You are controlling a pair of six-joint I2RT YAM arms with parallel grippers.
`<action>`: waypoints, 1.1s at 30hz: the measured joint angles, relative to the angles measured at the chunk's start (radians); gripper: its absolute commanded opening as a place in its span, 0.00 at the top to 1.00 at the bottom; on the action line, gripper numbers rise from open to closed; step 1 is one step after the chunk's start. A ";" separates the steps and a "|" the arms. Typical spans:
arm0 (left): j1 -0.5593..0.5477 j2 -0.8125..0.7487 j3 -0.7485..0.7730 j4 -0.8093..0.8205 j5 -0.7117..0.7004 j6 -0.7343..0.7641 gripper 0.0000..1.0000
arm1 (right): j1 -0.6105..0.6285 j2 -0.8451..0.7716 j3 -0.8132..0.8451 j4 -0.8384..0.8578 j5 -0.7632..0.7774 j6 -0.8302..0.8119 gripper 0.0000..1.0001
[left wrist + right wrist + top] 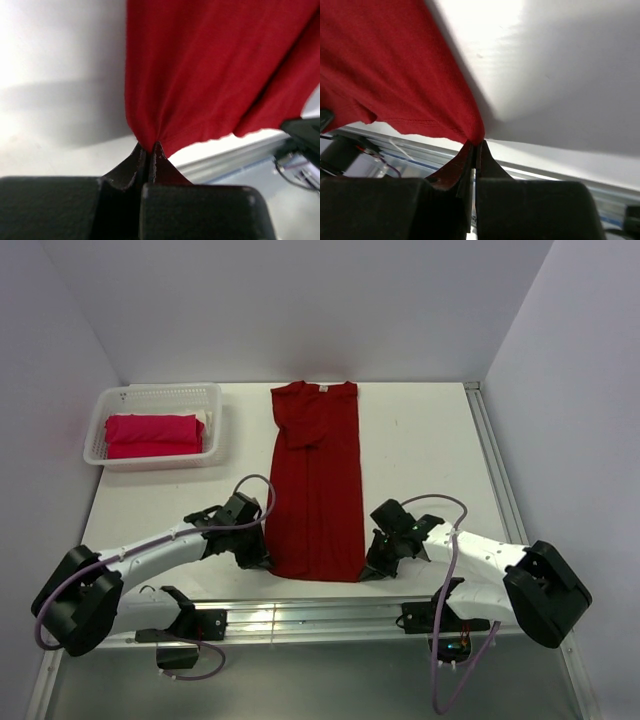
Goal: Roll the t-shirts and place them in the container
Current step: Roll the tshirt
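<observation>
The dark crimson cloth t-shirt (318,490), folded into a long narrow strip, lies on the white tabletop (425,450), with its collar at the far edge and its hem toward the arm bases. We see both arms reaching low and inward. The left end effector (150,148) is clamped on the near left hem corner. The right end effector (478,145) is clamped on the near right corner. The brighter pinkish-red folded t-shirt (152,435) sits in the white perforated plastic basket (160,392) at far left, well apart from both arms.
</observation>
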 measured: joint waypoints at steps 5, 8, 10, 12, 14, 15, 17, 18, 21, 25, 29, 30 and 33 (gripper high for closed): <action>-0.017 -0.058 0.004 -0.057 0.035 -0.035 1.00 | 0.000 -0.022 0.032 -0.101 -0.006 -0.027 1.00; -0.017 -0.051 0.031 -0.113 0.036 -0.047 0.99 | -0.007 -0.037 0.076 -0.144 -0.007 -0.048 1.00; -0.017 -0.039 0.062 -0.139 0.036 -0.047 1.00 | -0.022 -0.038 0.108 -0.160 -0.012 -0.064 1.00; -0.017 -0.024 0.097 -0.160 0.037 -0.048 1.00 | -0.043 -0.036 0.137 -0.175 -0.013 -0.082 1.00; -0.017 -0.009 0.129 -0.173 0.037 -0.049 0.99 | -0.059 -0.033 0.163 -0.191 -0.013 -0.099 1.00; -0.017 -0.004 0.141 -0.179 0.036 -0.050 1.00 | -0.064 -0.030 0.175 -0.198 -0.013 -0.105 1.00; -0.017 0.008 0.167 -0.192 0.032 -0.052 1.00 | -0.077 -0.023 0.193 -0.202 -0.015 -0.118 1.00; -0.017 0.013 0.180 -0.202 0.028 -0.052 1.00 | -0.083 -0.023 0.196 -0.203 -0.016 -0.122 1.00; -0.015 0.019 0.210 -0.225 0.019 -0.052 1.00 | -0.111 -0.022 0.204 -0.213 -0.021 -0.137 1.00; 0.000 0.040 0.238 -0.245 0.020 -0.051 1.00 | -0.154 -0.007 0.220 -0.231 -0.025 -0.161 1.00; 0.033 0.065 0.255 -0.256 0.020 -0.047 1.00 | -0.175 0.024 0.253 -0.240 -0.029 -0.185 1.00; 0.042 0.070 0.258 -0.257 0.020 -0.046 1.00 | -0.180 0.034 0.263 -0.243 -0.031 -0.191 1.00; 0.077 0.090 0.267 -0.259 0.023 -0.041 1.00 | -0.190 0.065 0.287 -0.244 -0.032 -0.208 1.00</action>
